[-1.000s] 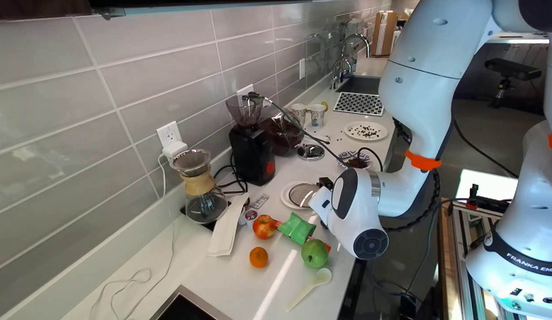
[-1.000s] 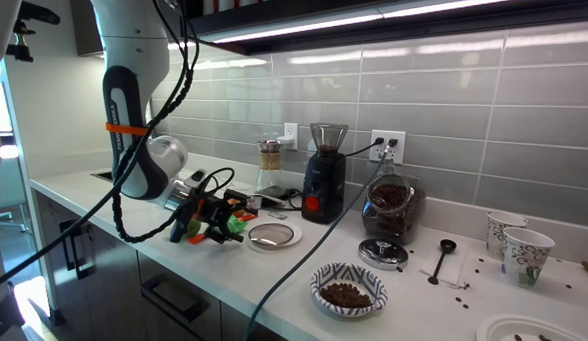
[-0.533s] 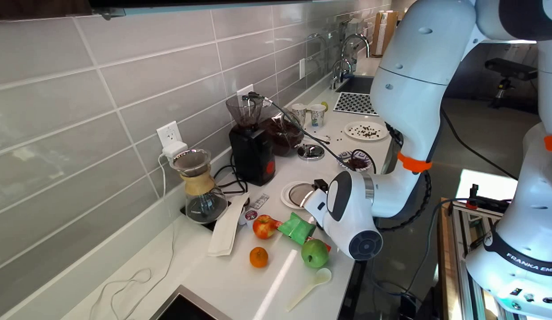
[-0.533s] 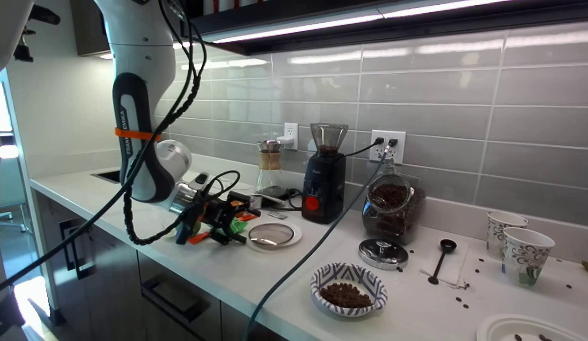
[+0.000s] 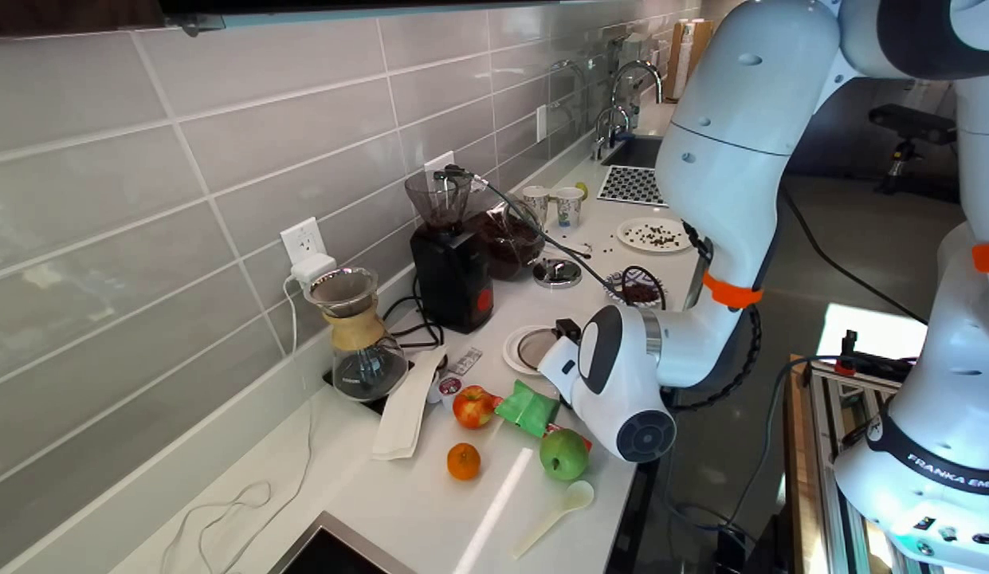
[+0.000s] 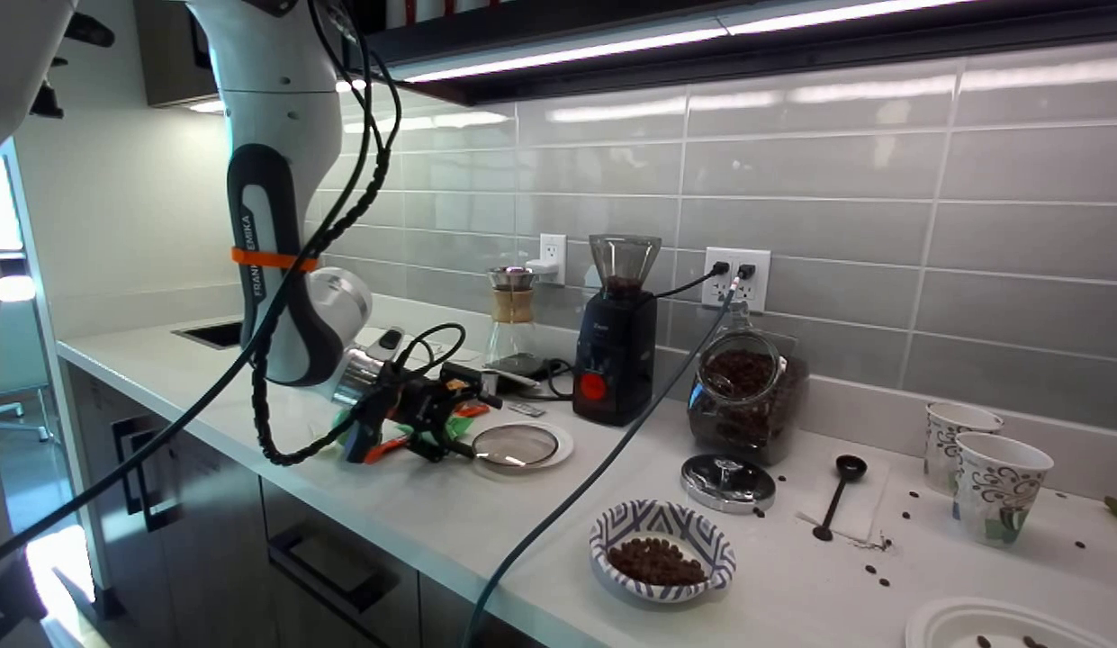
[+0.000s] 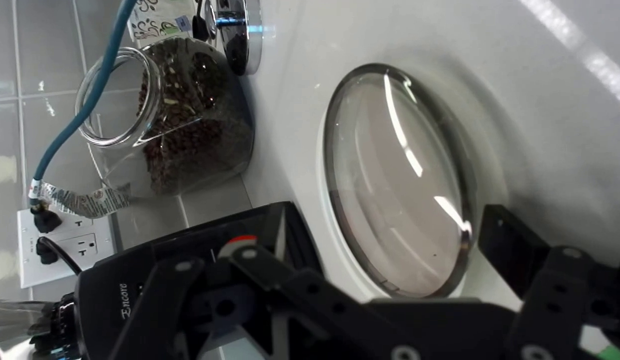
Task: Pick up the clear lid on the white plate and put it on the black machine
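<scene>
The clear lid (image 7: 399, 180) with a dark rim lies on the white plate (image 7: 339, 245) and is right of centre in the wrist view. The lid shows in both exterior views (image 5: 532, 348) (image 6: 515, 445), with the plate's rim (image 6: 565, 447) around it. My gripper (image 7: 384, 230) is open and empty, its fingers spread on either side of the lid's near edge. In an exterior view the gripper (image 6: 484, 427) is low over the counter, beside the plate. The black machine (image 6: 615, 355) with its smoky hopper stands behind the plate; it also shows here (image 5: 453, 279).
A glass bean jar (image 6: 747, 405) and a chrome lid (image 6: 727, 482) stand beyond the machine. A blue cable (image 6: 576, 486) crosses in front. A green packet (image 5: 527, 408), a green apple (image 5: 564, 454) and a red apple (image 5: 474, 406) lie near the gripper. A carafe (image 5: 366, 351) is by the wall.
The arm and open gripper have moved toward the plate, and the fingers are closer to the lid's edge. The green packet has shifted slightly. The lid and plate have not moved.
</scene>
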{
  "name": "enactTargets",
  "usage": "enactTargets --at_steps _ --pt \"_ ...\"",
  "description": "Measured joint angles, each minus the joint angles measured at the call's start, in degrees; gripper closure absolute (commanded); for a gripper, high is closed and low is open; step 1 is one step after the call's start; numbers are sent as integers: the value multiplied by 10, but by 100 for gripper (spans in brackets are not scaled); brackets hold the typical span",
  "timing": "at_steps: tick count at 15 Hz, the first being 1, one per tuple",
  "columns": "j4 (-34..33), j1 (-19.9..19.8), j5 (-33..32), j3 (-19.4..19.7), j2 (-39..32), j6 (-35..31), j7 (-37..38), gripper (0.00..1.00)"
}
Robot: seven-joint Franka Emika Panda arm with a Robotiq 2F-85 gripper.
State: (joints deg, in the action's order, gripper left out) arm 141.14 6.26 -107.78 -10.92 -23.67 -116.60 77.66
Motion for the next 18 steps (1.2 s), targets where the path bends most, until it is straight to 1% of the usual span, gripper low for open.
enactTargets --at_steps 3,5,9,10,13,14,15,16,18 --pt "-4 0 0 2 -3 1 0 8" --pt "-6 0 0 2 -5 2 0 7" --pt "-9 0 0 2 -8 4 0 10" --pt "-10 0 0 2 -9 4 0 10" --pt "-11 0 0 2 -10 5 0 14" --pt "-12 0 0 2 -11 6 0 12" --pt "-13 0 0 2 -12 7 0 13" --pt "-14 0 0 2 -13 8 0 10" --pt "-15 0 1 2 -14 10 -1 6"
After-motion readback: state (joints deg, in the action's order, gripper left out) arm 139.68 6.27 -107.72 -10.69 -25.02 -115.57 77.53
